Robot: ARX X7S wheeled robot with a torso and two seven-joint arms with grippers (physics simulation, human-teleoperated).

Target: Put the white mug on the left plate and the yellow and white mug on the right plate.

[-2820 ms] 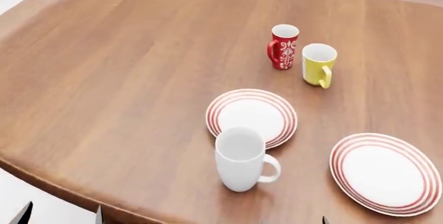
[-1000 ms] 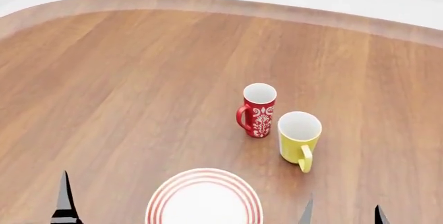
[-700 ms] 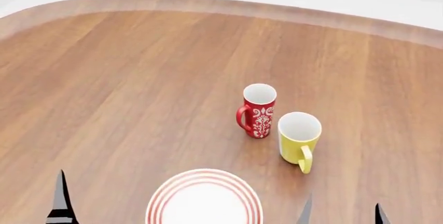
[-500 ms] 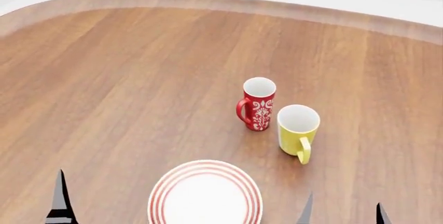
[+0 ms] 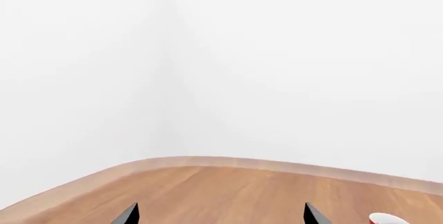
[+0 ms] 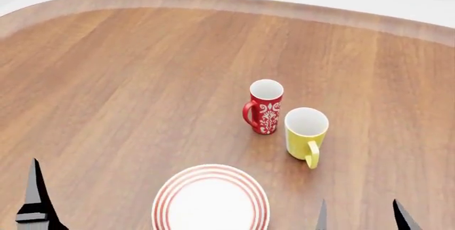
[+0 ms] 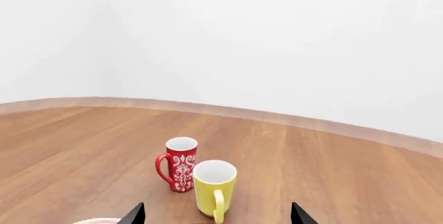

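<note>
The yellow and white mug (image 6: 306, 136) stands upright on the wooden table, handle toward me; it also shows in the right wrist view (image 7: 215, 186). One red-ringed plate (image 6: 210, 199) lies at the bottom centre, cut by the frame edge; I cannot tell from here which of the two plates it is. The white mug and the other plate are out of view. My right gripper (image 6: 361, 216) is open and empty, its fingertips (image 7: 136, 215) wide apart, well short of the yellow mug. My left gripper (image 5: 220, 215) is open and empty; one finger (image 6: 33, 198) shows at the bottom left.
A red mug with a white floral pattern (image 6: 263, 106) stands just left of and behind the yellow mug, nearly touching it; it shows in the right wrist view (image 7: 178, 164) too. The table's curved far edge (image 6: 227, 3) runs across the back.
The view tilted up from the near table: the white mug and one plate have left the frame. My left finger has shifted left and both grippers' tips have edged outward.
</note>
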